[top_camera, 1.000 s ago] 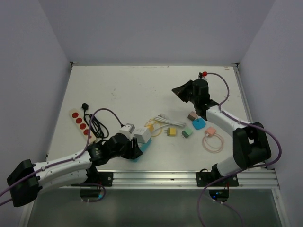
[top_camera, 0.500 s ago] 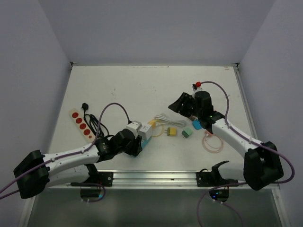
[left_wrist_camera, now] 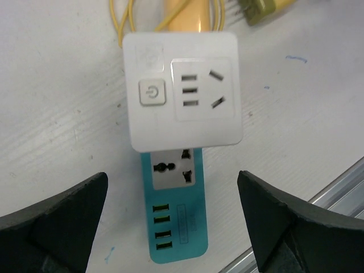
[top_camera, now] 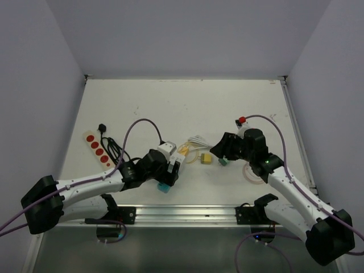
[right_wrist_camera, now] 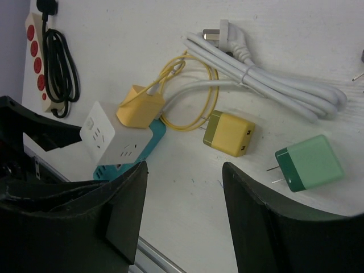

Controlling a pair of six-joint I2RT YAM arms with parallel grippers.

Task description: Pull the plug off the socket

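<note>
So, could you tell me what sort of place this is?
Likely a robotics lab test cell: white table boxed in by blank walls, two arms bolted to an aluminium rail, loose plug adapters.

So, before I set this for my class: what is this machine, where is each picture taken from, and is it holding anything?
Two robot arms are bolted at a table's near edge. One picture looks down from above; the other two come from cameras on each wrist. The left hand hovers open over a white cube socket sitting on a teal power strip, with a yellow plug against them. The right hand is open above a yellow charger, a green charger and a white cable. A beige strip with red spots lies far left. Nothing is held.
</note>
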